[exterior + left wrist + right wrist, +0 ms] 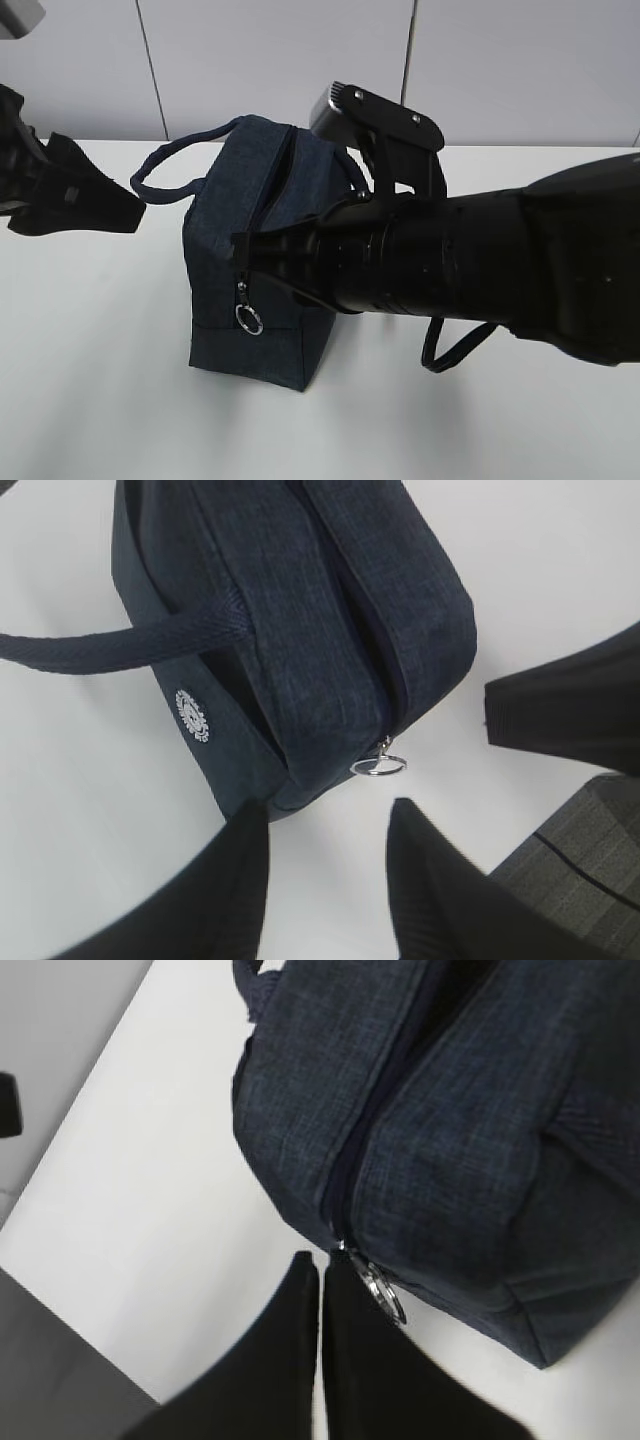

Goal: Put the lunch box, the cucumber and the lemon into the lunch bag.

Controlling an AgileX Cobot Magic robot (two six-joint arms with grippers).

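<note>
1. The lunch bag (262, 260) stands upright mid-table, its zipper running along the top and down the near end.
2. The right gripper (322, 1270) is nearer: fingers pressed shut, tips just beside the zipper's ring pull (385, 1298).
3. The left gripper (325, 825) hovers off that end, fingers parted, gripping nothing.
4. Lunch box, cucumber and lemon are nowhere in view.

A white table (100, 380) meets a grey panelled wall (250, 60).
</note>
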